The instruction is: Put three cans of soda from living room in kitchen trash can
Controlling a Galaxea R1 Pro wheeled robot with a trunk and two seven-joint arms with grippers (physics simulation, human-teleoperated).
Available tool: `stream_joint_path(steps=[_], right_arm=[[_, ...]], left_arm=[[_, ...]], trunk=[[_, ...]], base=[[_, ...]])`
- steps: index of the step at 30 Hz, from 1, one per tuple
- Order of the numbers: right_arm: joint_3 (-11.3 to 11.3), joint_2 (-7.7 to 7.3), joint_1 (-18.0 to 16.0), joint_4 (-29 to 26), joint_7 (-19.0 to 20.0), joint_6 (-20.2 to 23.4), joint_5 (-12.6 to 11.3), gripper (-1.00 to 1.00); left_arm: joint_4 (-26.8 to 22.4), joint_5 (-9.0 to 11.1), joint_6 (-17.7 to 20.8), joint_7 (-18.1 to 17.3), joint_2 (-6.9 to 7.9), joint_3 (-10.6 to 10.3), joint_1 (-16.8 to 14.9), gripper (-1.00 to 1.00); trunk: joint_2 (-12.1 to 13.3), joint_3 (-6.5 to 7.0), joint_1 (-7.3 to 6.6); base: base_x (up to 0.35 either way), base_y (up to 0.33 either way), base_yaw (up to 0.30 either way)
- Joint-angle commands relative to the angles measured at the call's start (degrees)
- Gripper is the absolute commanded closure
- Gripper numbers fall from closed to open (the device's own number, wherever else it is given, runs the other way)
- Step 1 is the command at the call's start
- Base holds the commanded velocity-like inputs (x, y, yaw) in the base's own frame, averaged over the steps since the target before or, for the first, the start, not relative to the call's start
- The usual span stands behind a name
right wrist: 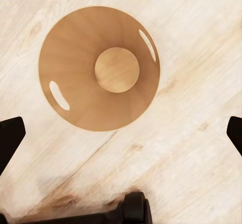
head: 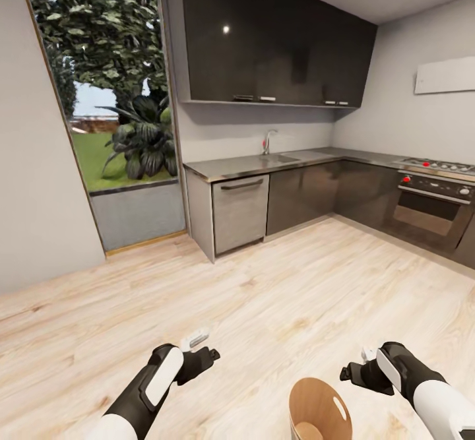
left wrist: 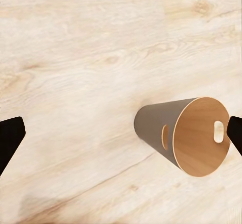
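Tash can (head: 318,408) upright on pale floor (head: 264,308), between open pincers

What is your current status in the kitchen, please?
Left gripper and right gripper open, nothing held. Trash can upright on the wood floor between the arms, inside bare. Nothing in the way.

Glossy black upper cabinets (head: 277,37) hang over a grey L-shaped counter (head: 264,163), where a curved chrome tap (head: 267,142) stands at the sink. Below sits a brushed-steel dishwasher (head: 240,212) with a dark handle, and further right a black oven (head: 429,210) with red knobs. A tall window (head: 109,97) shows leafy green plants. Pale wood floorboards (head: 251,314) run throughout.
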Motion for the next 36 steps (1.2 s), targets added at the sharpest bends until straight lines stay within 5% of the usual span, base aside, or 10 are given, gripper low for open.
stream_joint_path(steps=[1,36], right_arm=[[0.0,-0.02,0.0,0.0,0.0,0.03,-0.02,-1.0],[-0.09,-0.04,0.0,0.0,-0.05,0.07,-0.17,-1.0]], left_arm=[[0.05,0.0,-0.02,0.0,0.04,0.03,0.0,-1.0],[0.13,-0.04,-0.05,0.04,0.05,0.0,0.0,-1.0]], trunk=[[-0.42,-0.18,0.23],[-14.45,-6.47,7.91]], base=[[0.0,0.0,0.0],[0.0,0.0,0.0]])
